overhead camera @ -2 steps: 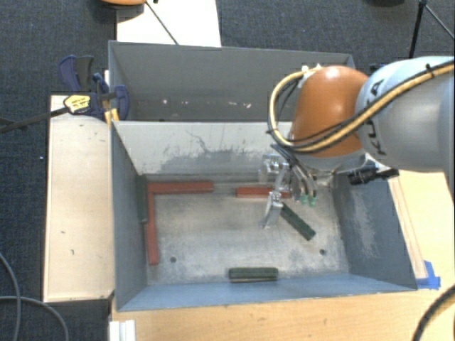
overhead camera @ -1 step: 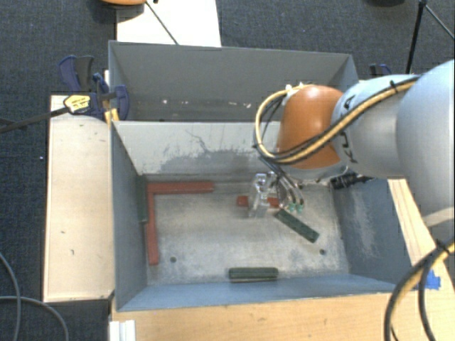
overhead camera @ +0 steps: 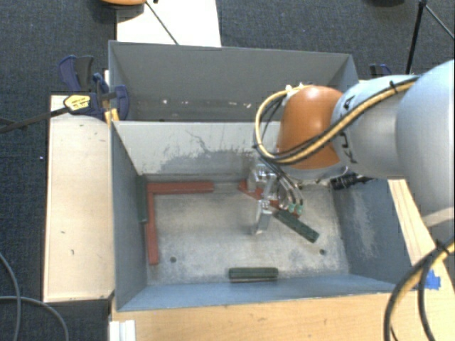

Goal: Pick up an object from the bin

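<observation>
My gripper hangs low over the bin floor, right of the middle and under the orange wrist cover. A dark green flat bar lies slantwise just to its right, with its upper end hidden under the gripper body. A small red piece shows just behind the gripper near the back wall, partly covered by it. I cannot make out anything held in the gripper.
A second dark green bar lies flat along the front wall. A red L-shaped strip runs along the left wall and the back left of the floor. The arm covers the bin's right side.
</observation>
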`<state>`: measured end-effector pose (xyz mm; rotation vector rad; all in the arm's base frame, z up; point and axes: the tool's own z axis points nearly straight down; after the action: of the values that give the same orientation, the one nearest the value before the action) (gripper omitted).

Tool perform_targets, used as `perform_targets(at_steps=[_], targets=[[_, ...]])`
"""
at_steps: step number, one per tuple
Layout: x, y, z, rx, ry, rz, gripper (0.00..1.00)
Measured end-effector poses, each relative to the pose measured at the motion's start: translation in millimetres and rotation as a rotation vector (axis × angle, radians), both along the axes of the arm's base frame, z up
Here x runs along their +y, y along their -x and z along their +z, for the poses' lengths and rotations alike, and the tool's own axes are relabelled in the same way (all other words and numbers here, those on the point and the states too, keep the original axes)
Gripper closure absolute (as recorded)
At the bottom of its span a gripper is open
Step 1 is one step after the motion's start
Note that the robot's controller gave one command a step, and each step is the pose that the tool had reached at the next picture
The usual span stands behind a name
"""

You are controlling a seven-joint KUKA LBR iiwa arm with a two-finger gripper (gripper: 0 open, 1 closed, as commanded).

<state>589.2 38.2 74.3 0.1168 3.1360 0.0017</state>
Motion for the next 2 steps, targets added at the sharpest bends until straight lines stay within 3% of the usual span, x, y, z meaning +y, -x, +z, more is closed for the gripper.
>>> perform_targets(at_steps=[1, 2], targets=[[0.0, 0.0, 0.0, 0.0, 0.0, -0.001, 0.0], [-74.1, 7.8, 0.8, 0.005, 0.001, -0.248, 1.0]])
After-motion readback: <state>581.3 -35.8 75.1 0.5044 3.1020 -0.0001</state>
